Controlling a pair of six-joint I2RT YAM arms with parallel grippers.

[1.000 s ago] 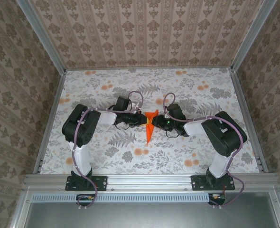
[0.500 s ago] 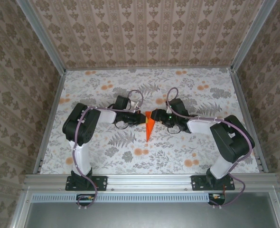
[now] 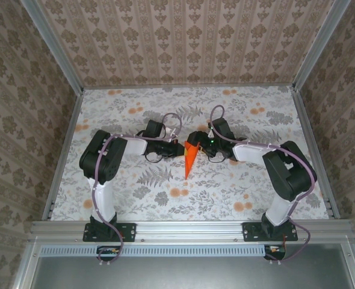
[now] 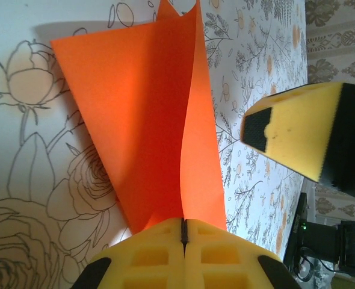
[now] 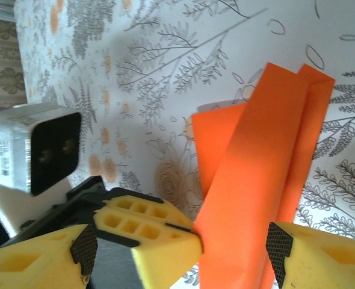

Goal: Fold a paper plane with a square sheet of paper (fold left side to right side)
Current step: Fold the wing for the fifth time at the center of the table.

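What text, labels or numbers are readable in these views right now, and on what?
No readable text anywhere.
White camera block, right wrist view: what looks like a sticker on its side, print too blurred to read.
Paper plane: blank orange.
Tablecloth: flower print, no words.

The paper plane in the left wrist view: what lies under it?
Under the paper plane lies the flower-printed table. The patch directly beneath it is covered, so anything there cannot be seen.
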